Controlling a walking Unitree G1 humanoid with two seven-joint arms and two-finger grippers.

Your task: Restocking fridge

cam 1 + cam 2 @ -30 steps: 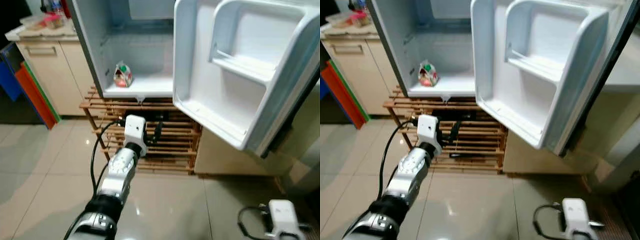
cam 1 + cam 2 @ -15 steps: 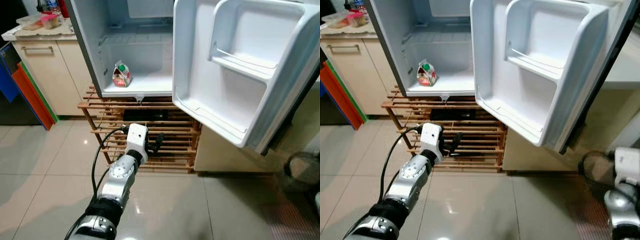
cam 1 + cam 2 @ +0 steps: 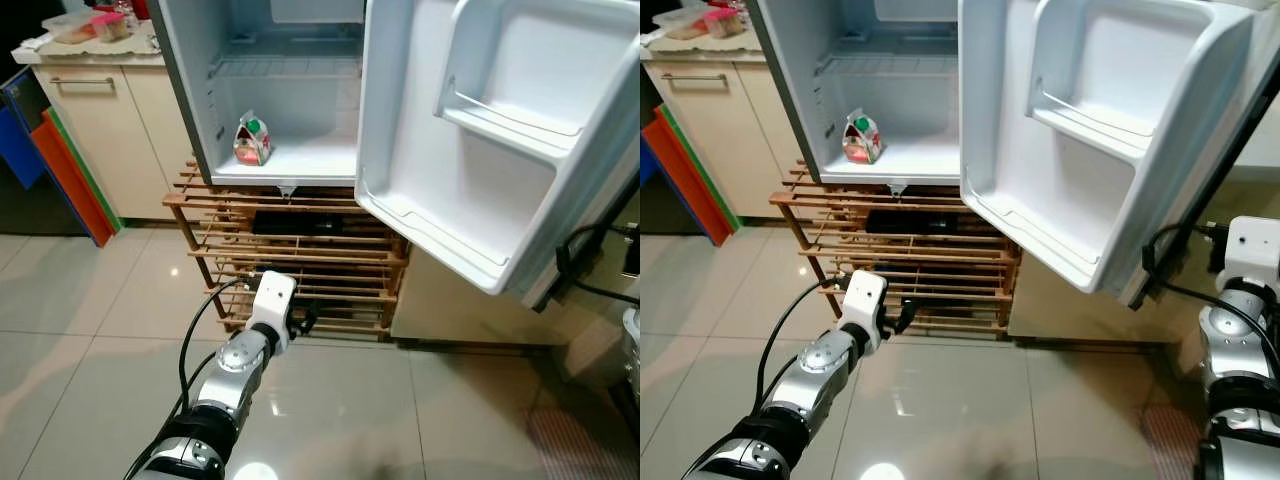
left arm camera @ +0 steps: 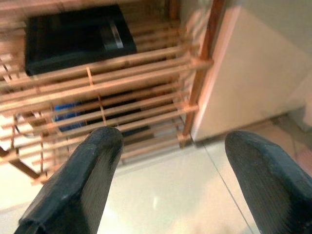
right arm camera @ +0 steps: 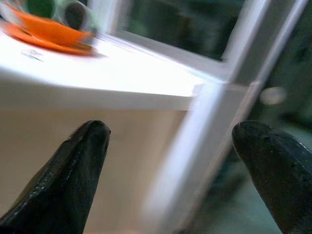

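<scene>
The fridge (image 3: 290,110) stands open above and ahead of the left gripper (image 4: 175,180), resting on a wooden rack (image 3: 300,250). Its door (image 3: 480,150) swings out toward the robot's right, the lower edge jutting over the floor (image 3: 90,330) well above that gripper and to its right. Inside, a small carton (image 3: 251,139) sits upright near the left wall of the bottom shelf, with bare shelf beside it toward the door.

The left gripper hangs low in front of the rack's lower slats, fingers (image 4: 92,170) spread wide apart and holding nothing. Past its fingertips lie the rack's right post and a pale cabinet side (image 4: 253,73), with glossy tile below. A black box (image 4: 73,39) rests on an upper rack tier, above and beyond the fingers. Open tile stretches to the gripper's left, up to a beige cupboard (image 3: 110,130) with coloured boards (image 3: 60,160) leaning by it.

The right gripper (image 5: 170,161) is raised at the far right, beyond the door's outer edge, its fingers (image 5: 73,165) likewise parted and empty. Ahead of it is a white counter edge (image 5: 122,92) carrying a blurred orange object (image 5: 48,29).
</scene>
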